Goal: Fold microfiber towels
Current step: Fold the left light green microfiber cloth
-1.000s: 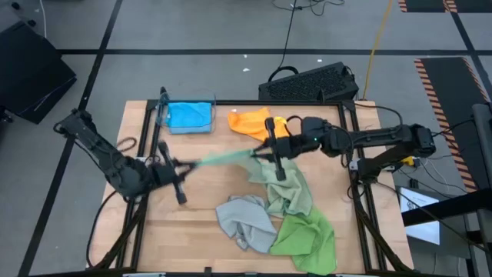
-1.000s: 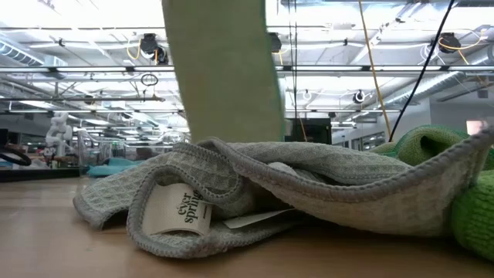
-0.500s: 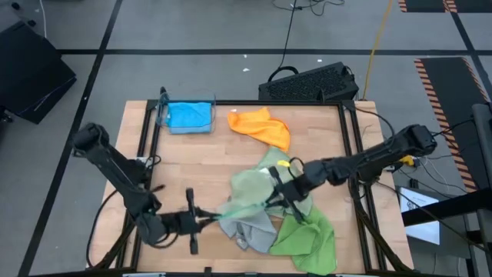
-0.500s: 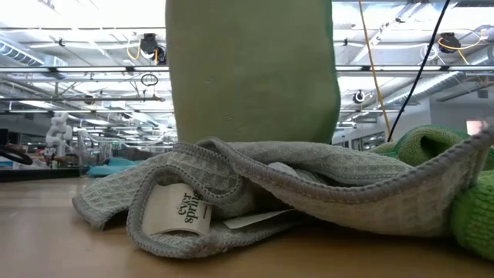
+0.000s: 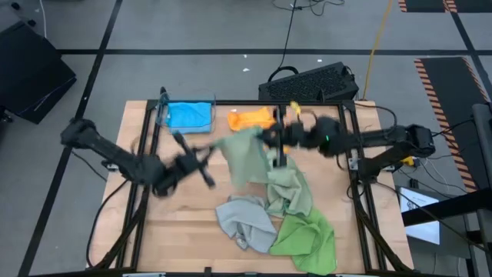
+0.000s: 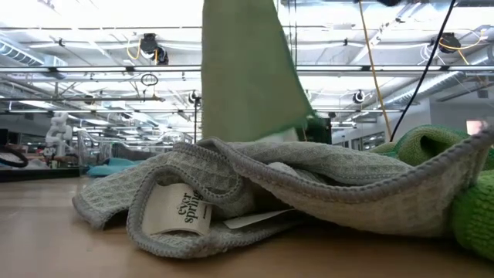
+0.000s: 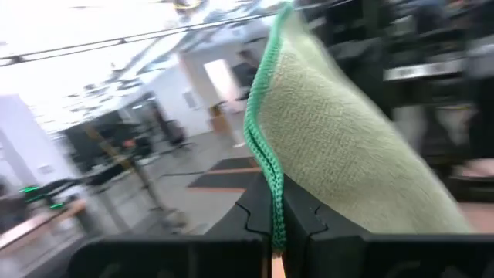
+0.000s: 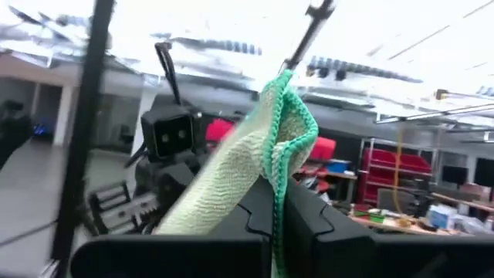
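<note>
While airborne, sage towel pinched.

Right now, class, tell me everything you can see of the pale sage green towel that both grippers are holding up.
The pale sage green microfiber towel is a small soft cloth with a fine woven texture and a brighter green stitched hem. It hangs lifted above the table, pinched at its edge by the shut left gripper on one side and the shut right gripper on the other. It droops between them, its lower part reaching down toward the crumpled second pale sage green towel; whether they touch cannot be told.
</note>
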Tool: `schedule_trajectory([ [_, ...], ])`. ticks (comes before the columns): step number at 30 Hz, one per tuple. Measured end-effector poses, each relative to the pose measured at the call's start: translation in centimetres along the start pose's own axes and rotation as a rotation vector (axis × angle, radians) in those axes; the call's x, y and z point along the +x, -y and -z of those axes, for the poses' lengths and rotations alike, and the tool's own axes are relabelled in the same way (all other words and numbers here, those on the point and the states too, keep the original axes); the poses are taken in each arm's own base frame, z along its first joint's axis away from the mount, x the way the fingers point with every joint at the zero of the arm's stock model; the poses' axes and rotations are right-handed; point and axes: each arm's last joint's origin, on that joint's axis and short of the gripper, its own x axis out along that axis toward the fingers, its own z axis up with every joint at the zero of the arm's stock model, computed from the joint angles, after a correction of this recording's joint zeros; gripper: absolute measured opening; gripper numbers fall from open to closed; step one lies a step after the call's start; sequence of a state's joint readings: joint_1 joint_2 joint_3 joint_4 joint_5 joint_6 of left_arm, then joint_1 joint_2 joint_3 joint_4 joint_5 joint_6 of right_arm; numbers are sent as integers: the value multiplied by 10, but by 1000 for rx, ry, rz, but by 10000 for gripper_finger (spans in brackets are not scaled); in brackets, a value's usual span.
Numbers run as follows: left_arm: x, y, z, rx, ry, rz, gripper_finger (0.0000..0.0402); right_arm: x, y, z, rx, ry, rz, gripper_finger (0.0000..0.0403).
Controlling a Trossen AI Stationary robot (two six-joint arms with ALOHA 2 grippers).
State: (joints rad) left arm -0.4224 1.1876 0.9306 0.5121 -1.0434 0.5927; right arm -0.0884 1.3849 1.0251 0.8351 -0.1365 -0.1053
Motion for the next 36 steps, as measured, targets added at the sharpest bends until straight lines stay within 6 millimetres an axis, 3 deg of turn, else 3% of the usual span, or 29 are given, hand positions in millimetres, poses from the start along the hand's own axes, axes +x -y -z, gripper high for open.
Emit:
schedule_trajectory([
  [3, 8, -48, -1, -25, -2, -57, 3, 7, 35, -14, 52, -24, 19, 2],
  [5, 7, -72, -1, -117, 55, 30, 5, 10, 49, -20, 97, -43, -9, 2],
  [9, 2, -79, 2, -258, 115, 362, 3, 10, 47, -21, 184, -89, -141, 2],
  [12, 0, -60, 10, -252, 33, 485, 4, 8, 29, -4, 261, -171, -231, 2],
  [17, -3, -12, 26, -249, -132, 630, 4, -6, -11, 34, 353, -303, -343, 2],
  [24, -16, 51, 46, -207, -276, 662, 5, -47, -69, 80, 439, -396, -397, 2],
  [30, -18, 78, 60, -218, -341, 613, 4, -74, -88, 99, 469, -411, -320, 2],
  [36, -13, 100, 81, -233, -430, 583, 3, -82, -92, 115, 399, -468, -175, 2],
])
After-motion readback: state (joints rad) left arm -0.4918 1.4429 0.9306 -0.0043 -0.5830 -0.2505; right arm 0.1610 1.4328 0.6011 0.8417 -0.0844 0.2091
